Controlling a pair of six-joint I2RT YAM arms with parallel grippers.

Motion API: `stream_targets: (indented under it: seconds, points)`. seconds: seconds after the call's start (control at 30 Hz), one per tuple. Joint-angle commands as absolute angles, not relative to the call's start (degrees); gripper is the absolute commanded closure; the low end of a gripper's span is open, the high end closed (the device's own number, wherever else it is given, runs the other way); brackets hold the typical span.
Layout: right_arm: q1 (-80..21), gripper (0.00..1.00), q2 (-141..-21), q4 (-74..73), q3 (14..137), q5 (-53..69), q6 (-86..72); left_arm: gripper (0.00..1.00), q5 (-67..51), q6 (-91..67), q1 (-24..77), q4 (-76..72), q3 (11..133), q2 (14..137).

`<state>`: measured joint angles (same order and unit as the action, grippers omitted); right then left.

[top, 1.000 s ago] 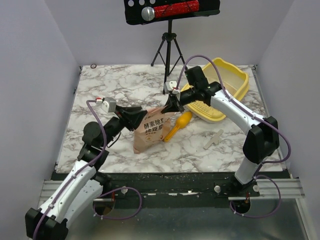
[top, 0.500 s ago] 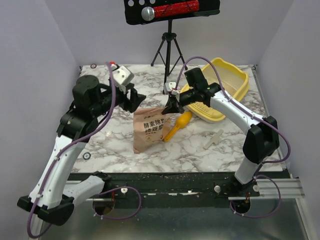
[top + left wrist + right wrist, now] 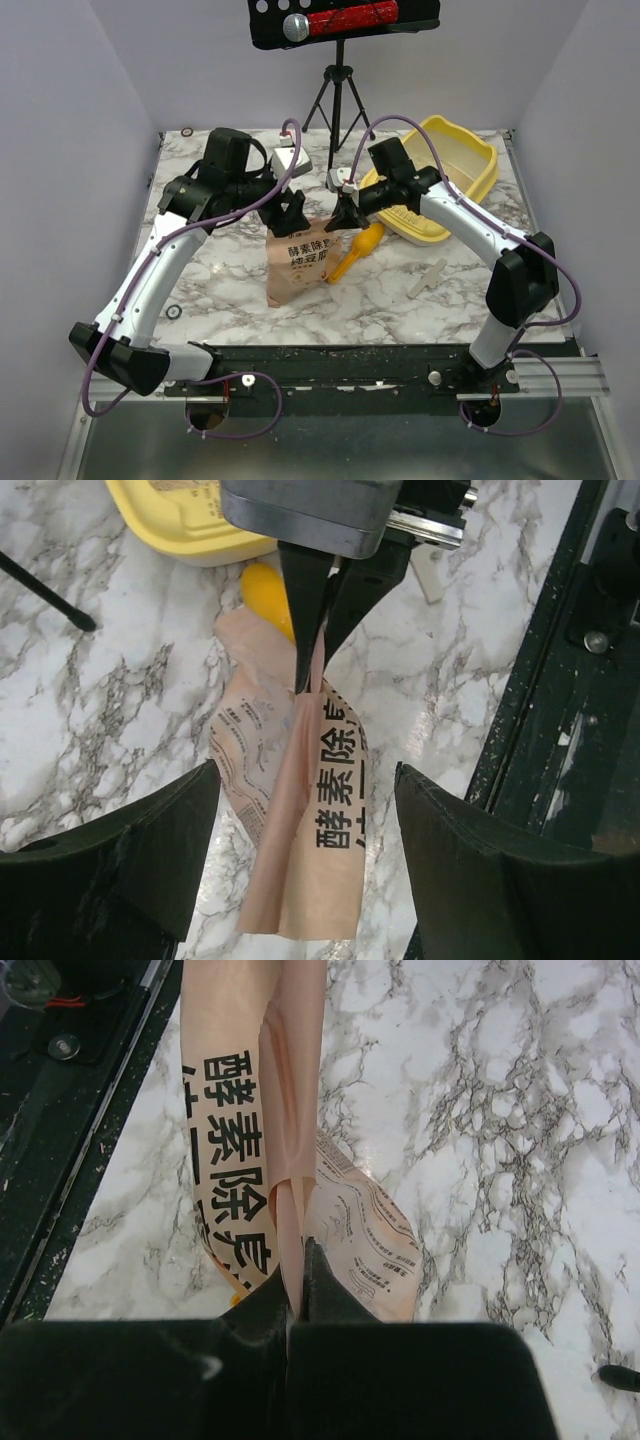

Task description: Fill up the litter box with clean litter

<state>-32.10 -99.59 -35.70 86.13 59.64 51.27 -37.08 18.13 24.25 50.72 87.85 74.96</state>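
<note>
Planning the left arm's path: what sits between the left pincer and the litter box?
In the top view, the right pincer, shut on the paper bag, and the yellow scoop lie there.

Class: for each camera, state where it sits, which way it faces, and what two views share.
Top external: fixed above and behind the arm bases, facing down over the marble table and large yellow plastic litter box; both arms show.
Left wrist: on the left arm, looking down at the tan printed paper bag; the open left gripper flanks it.
Right wrist: on the right arm, looking along the bag; the right gripper is shut on its top edge.
Shared: both wrist views show the bag and right gripper.
</note>
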Motion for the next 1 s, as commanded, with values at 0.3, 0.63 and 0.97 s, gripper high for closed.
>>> stream_targets:
  seconds: [0.3,0.63,0.97]
  points:
    - [-32.4,1.0,-95.1,-38.5,84.8,59.3,53.6,0.21,-37.5,19.1,26.0,49.4,80.1,77.2]
    - [-32.5,1.0,-95.4,-39.5,85.4,60.0,53.7,0.6,-34.1,18.5,27.8,44.9,75.9,79.4]
    - [-32.3,0.53,-94.0,-35.5,86.8,52.3,43.4,1.0,-2.8,24.8,38.8,25.6,67.1,66.8]
